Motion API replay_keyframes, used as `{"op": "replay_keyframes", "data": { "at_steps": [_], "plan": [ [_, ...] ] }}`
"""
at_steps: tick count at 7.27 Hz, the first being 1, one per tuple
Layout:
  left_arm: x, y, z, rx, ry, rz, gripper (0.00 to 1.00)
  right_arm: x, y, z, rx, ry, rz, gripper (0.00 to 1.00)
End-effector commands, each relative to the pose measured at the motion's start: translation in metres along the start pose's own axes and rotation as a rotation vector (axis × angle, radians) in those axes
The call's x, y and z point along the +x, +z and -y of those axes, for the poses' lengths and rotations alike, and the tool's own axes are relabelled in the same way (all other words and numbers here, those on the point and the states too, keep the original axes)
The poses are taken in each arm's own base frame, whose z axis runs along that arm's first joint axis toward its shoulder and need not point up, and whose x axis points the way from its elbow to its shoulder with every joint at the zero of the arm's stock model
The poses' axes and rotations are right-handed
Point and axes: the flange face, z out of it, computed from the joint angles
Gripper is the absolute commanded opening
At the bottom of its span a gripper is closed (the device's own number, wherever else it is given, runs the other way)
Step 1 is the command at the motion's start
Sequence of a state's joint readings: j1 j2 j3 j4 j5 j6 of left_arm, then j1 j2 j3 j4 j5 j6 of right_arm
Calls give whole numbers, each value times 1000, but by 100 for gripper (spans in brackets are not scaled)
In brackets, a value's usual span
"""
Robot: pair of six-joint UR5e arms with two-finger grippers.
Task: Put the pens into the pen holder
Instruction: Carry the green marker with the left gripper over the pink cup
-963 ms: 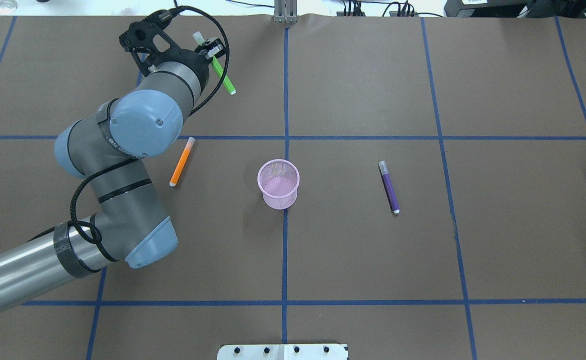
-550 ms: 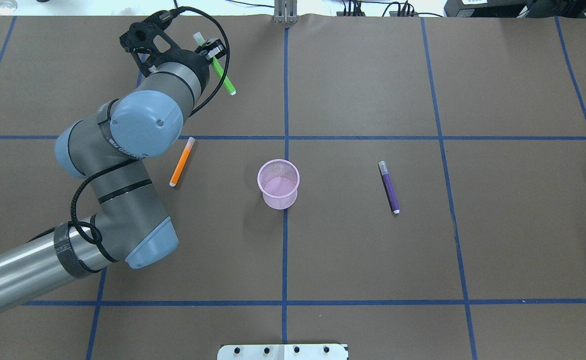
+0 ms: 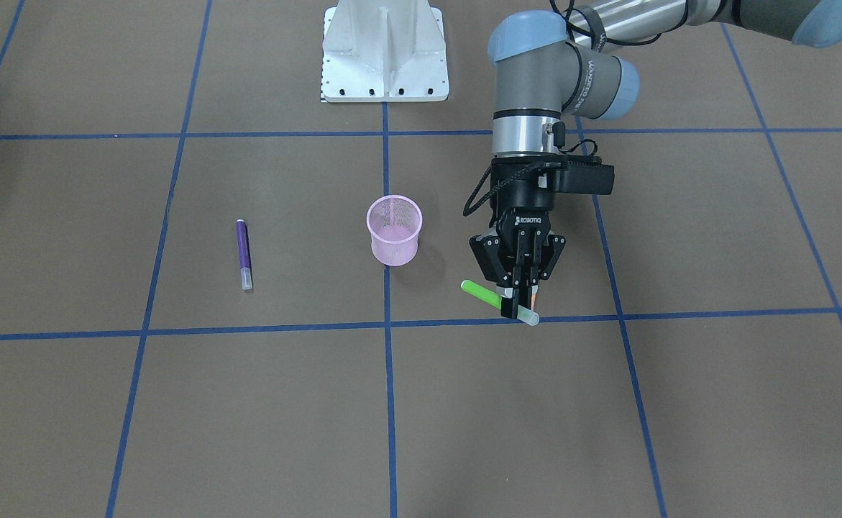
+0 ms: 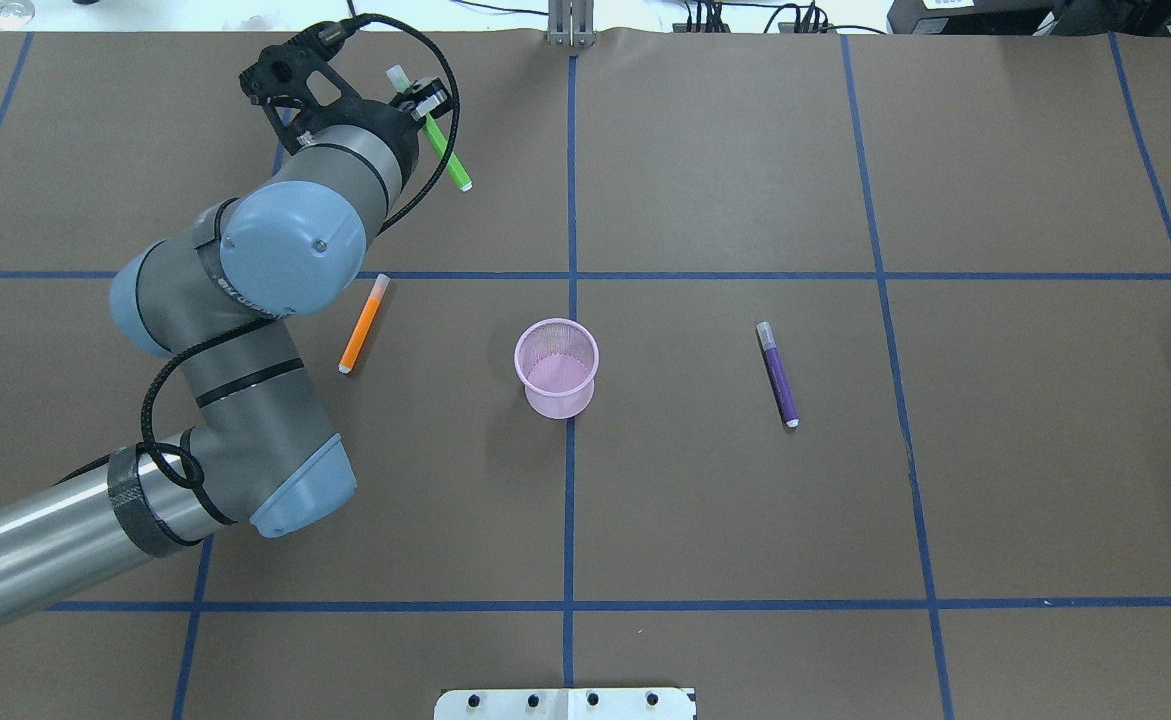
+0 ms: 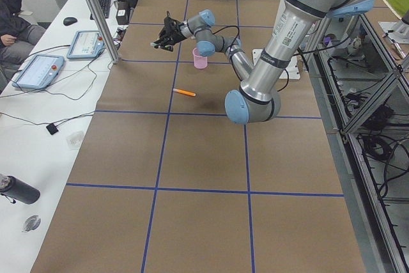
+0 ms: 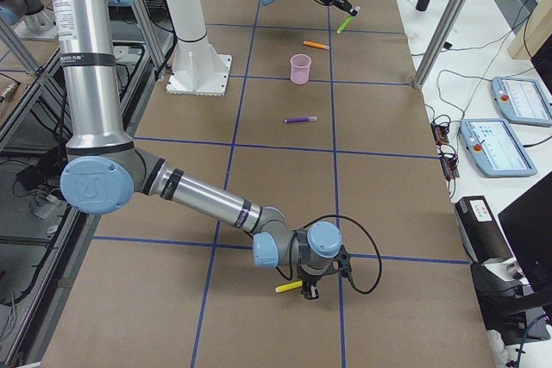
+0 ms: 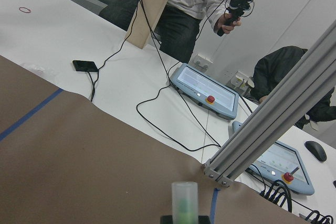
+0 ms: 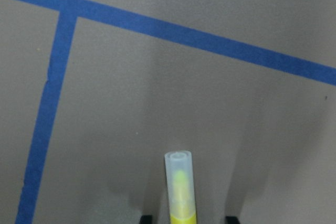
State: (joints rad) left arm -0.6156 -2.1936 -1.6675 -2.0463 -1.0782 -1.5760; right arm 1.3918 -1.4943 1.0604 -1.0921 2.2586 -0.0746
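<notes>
My left gripper (image 4: pixel 423 105) (image 3: pixel 518 306) is shut on the green pen (image 4: pixel 447 158) (image 3: pixel 484 293), which it holds above the far left of the table, pale cap (image 7: pixel 185 198) pointing away. The pink pen holder (image 4: pixel 556 367) (image 3: pixel 394 230) stands upright at the table's centre. Left of it lies the orange pen (image 4: pixel 363 323), and to its right lies the purple pen (image 4: pixel 777 373) (image 3: pixel 244 253). My right gripper (image 6: pixel 308 292) sits low at the table's right end. Its fingers (image 8: pixel 146 217) stand apart on either side of a yellow pen (image 8: pixel 179 192) (image 6: pixel 288 286).
The white base plate (image 3: pixel 383 50) (image 4: pixel 565 703) is at the robot's edge of the table. Aluminium posts (image 6: pixel 448 19) and teach pendants (image 6: pixel 517 96) line the operators' side, where people stand (image 7: pixel 189 3). Blue tape lines (image 4: pixel 570 500) grid the brown table.
</notes>
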Motion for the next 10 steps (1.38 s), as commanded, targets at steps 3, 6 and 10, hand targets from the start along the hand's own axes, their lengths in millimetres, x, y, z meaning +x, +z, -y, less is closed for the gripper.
{"op": "replay_keyframes", "data": {
  "at_steps": [3,6,10],
  "plan": [
    [-1,0,-1,-5,1,1,0,-5,-7,5,17,-19,13,0],
    [1,-18,7,7,66,-58,0,-29,-77,30,157,-41,174,0],
    [8,-67,-83,95,120,-127,0,-94,-164,62,195,-12,176,0]
  ]
}}
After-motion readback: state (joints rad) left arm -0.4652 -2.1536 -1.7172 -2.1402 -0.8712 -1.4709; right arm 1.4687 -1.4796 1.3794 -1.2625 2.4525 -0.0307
